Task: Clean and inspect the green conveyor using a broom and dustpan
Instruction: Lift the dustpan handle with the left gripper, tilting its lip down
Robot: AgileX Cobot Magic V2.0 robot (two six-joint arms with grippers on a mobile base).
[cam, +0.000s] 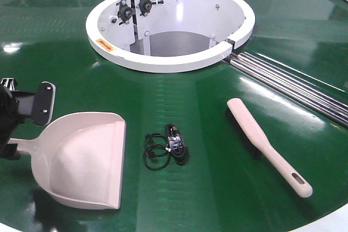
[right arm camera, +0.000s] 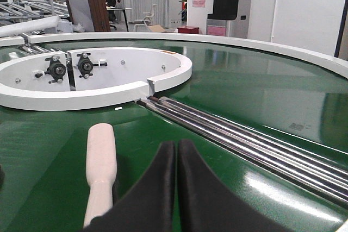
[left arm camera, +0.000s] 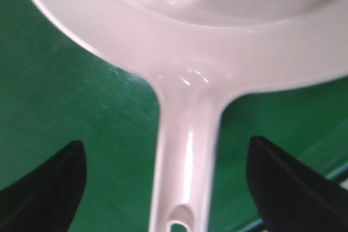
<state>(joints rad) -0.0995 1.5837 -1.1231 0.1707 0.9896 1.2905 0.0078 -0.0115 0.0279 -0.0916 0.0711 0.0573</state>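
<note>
Dustpan point(cam: 81, 156) and broom point(cam: 268, 146) flank a coiled black cable point(cam: 176, 145).

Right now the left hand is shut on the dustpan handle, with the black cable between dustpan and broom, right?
No: the left wrist view shows the left hand open, fingers clear of the dustpan handle on both sides. The black cable does lie between dustpan and broom.

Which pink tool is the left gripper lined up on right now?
The dustpan, the wide scoop: its handle sits between the open fingers of the left gripper. The slim broom lies apart.
</note>
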